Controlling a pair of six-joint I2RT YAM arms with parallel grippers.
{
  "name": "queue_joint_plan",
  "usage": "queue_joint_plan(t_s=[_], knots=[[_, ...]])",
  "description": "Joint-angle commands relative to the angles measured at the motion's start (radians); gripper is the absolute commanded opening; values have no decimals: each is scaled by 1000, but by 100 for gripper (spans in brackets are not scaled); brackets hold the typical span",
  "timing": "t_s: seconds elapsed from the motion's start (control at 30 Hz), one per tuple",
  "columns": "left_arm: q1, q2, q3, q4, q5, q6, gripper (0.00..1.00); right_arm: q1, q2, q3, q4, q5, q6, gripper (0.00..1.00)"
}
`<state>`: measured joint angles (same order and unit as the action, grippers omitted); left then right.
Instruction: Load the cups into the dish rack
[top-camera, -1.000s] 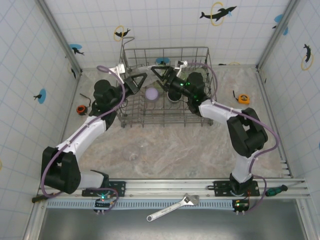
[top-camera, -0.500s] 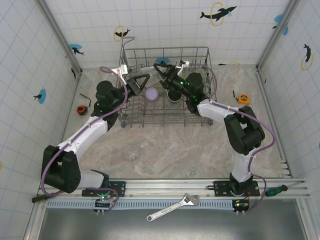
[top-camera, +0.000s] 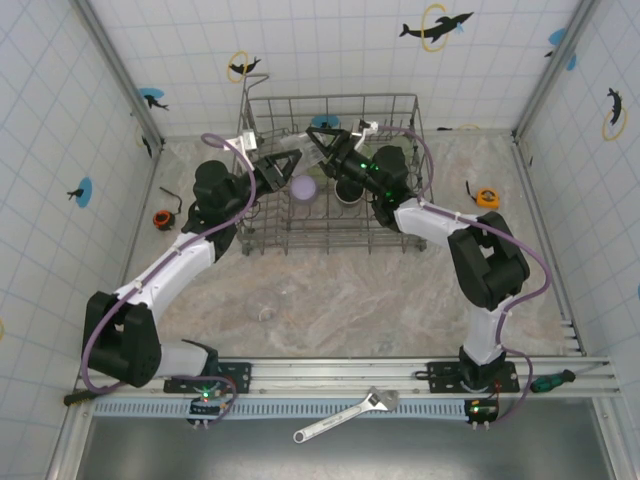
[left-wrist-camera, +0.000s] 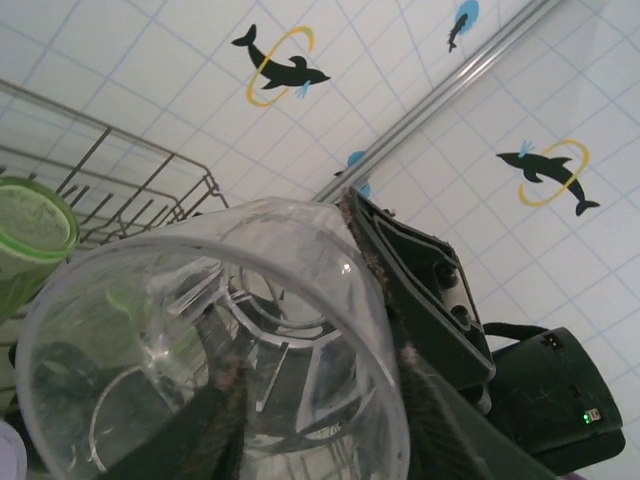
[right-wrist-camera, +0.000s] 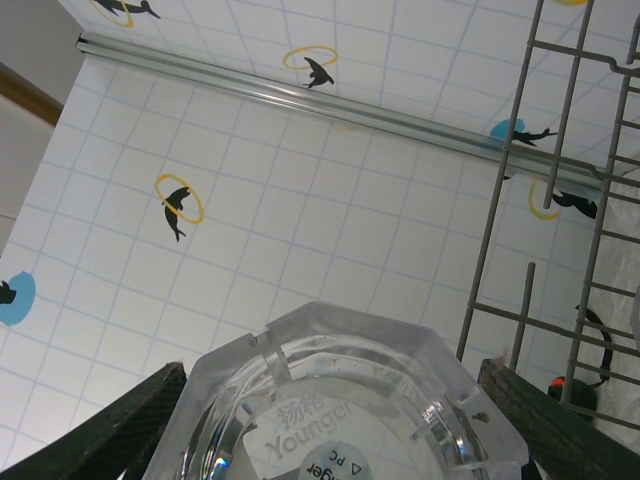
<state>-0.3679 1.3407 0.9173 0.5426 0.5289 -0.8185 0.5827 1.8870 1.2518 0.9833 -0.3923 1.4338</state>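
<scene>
1. Top view, far left: you've got one orange tape measure (top-camera: 162, 218) on the table (top-camera: 400, 300), left of the dish rack (top-camera: 330, 98).
2. Lower left of the rack, on the table: one faint glassy round shape (top-camera: 265, 309). It's too faint to call it a cup.
3. The left gripper (top-camera: 290, 160) is over the rack's upper-left part. In the left wrist view its jaws are parted: one finger (left-wrist-camera: 215, 420) is inside the clear cup (left-wrist-camera: 150, 290), the other (left-wrist-camera: 425, 420) outside, just beside the wall. No pinch that you can see.
4. Same view, left edge: one green cup (left-wrist-camera: 35, 225) sits in the rack.
5. Top view: one lavender cup (top-camera: 304, 188) is in the rack, left of centre, just below the left gripper.
6. The right gripper (top-camera: 318, 138) is at the rack's upper centre, facing the left one. In the right wrist view its two fingers (right-wrist-camera: 95, 425) flank the clear cup's octagonal base, one on each side and touching. It's holding that cup above the rack.
7. One black mug (top-camera: 349, 192) is in the rack, right of the lavender cup and partly under the right arm.
8. Right of the rack: one yellow tape measure (top-camera: 487, 197).
9. Bottom rail: one wrench (top-camera: 345, 415) at centre, one screwdriver (top-camera: 550, 380) at lower right.
</scene>
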Motion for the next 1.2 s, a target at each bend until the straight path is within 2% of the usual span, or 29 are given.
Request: queue_joint_plan(t_s=[0.0,0.13,0.37,0.77,1.03,1.17], knots=[[-3,-27,37,-56,-32,40,57,-7,9,37,68,-6,-34,40],[-4,-39,51,-109,-54,66,75,-12,13,80,0,-22,-94,39],[-3,-78,90,-186,-99,114,97,-24,16,157,-153,-37,-244,38],[-4,-136,168,-382,-327,236,98,-26,90,340,-493,-34,-603,35],[-1,-158,210,-479,-508,322,98,32,171,518,-757,-19,-917,35],[-2,-158,232,-518,-563,347,98,75,198,575,-851,-3,-1081,35]])
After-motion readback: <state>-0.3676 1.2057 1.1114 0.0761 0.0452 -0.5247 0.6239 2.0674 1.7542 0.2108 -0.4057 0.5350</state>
